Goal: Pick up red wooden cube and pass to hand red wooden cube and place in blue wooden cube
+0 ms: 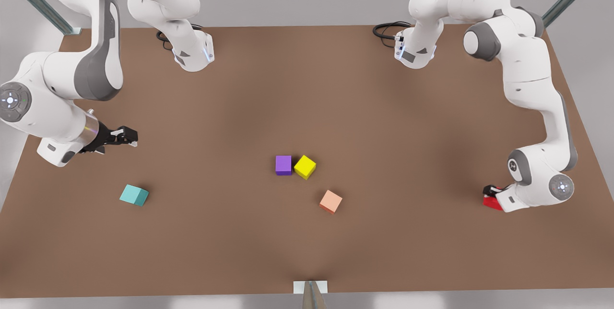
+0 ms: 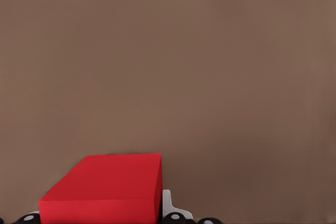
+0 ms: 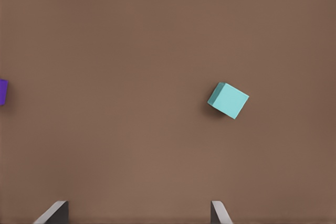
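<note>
The red wooden cube [image 1: 491, 202] lies at the front view's right, low at the table, between the fingers of my left gripper [image 1: 490, 195]. In the left wrist view the red wooden cube [image 2: 105, 187] sits between the pads [image 2: 167, 203], which press its sides, so the left gripper [image 2: 100, 217] is shut on it. The blue wooden cube [image 1: 134, 195], teal in colour, rests on the table at the front view's left. My right gripper [image 1: 127, 135] hovers behind it, open and with nothing held. The right wrist view has the blue wooden cube [image 3: 228, 100] ahead of the right gripper [image 3: 136, 214].
A purple cube [image 1: 283, 165] and a yellow cube [image 1: 305, 167] touch near the table's middle, with a peach cube [image 1: 331, 201] in front of them. The purple cube [image 3: 2, 92] also edges the right wrist view. The brown table [image 1: 412, 122] spreads around them.
</note>
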